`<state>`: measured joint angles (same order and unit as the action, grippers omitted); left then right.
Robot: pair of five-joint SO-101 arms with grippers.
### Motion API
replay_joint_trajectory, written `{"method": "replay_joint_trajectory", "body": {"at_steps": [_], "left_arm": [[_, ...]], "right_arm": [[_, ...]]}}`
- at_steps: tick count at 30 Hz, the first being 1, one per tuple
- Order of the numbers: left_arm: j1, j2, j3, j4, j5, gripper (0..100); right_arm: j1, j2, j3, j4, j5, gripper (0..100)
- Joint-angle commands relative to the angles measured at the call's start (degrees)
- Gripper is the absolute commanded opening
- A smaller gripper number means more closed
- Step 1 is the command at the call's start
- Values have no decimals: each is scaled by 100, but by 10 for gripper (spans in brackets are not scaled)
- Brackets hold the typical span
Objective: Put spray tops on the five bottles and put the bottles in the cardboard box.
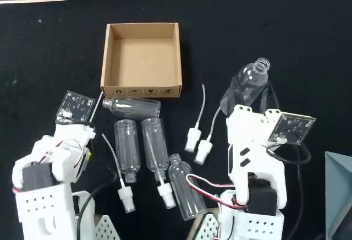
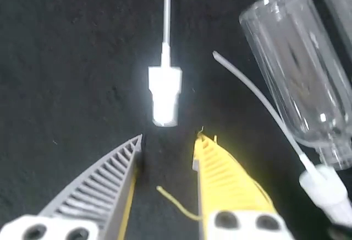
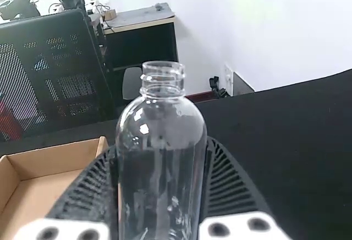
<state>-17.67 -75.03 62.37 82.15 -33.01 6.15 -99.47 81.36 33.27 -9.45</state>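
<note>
The open cardboard box [image 1: 143, 58] stands at the back middle of the black table and holds nothing. My right gripper [image 3: 160, 157] is shut on a clear capless bottle [image 3: 162, 113], held raised and tilted with its neck away from the arm [image 1: 250, 79]. Three bottles [image 1: 132, 106] [image 1: 126, 149] [image 1: 154, 143] lie in front of the box, and one more [image 1: 187, 190] lies nearer. My left gripper [image 2: 168, 139] is open just above the cloth, with a white spray top [image 2: 165, 94] lying just beyond its fingertips, tube pointing away. A bottle [image 2: 297, 80] lies beside it.
Two spray tops [image 1: 195, 135] [image 1: 204, 149] lie between the bottles and the right arm. Two others [image 1: 125, 196] [image 1: 165, 193] lie near the front. A grey-blue object [image 1: 338, 196] sits at the right edge. The box corner [image 3: 33, 179] is left of the held bottle.
</note>
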Motion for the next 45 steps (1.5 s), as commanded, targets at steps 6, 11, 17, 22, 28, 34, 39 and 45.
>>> {"method": "replay_joint_trajectory", "body": {"at_steps": [6,11,17,22,28,34,39,45], "left_arm": [[-312,2066,-954,-448,-18,142],[-382,2760,-1130,-554,-9,142],[-409,3534,-1112,-879,-9,142],[-426,4290,-1112,-1266,0,142],[-945,4800,-1138,-2040,0,142],[-1288,5090,-1138,-2523,-9,142],[-1543,5178,-1138,-3042,220,142],[-1727,5125,-1138,-3508,545,142]], "right_arm": [[114,-75,-22,-167,44,15],[114,-75,-22,-176,44,15],[114,-75,-22,-176,44,15],[114,-75,-22,-167,44,15],[114,-75,-22,-167,44,15],[114,-75,-22,-167,44,15],[114,-75,-22,-167,44,15],[105,-75,40,-202,53,15]]}}
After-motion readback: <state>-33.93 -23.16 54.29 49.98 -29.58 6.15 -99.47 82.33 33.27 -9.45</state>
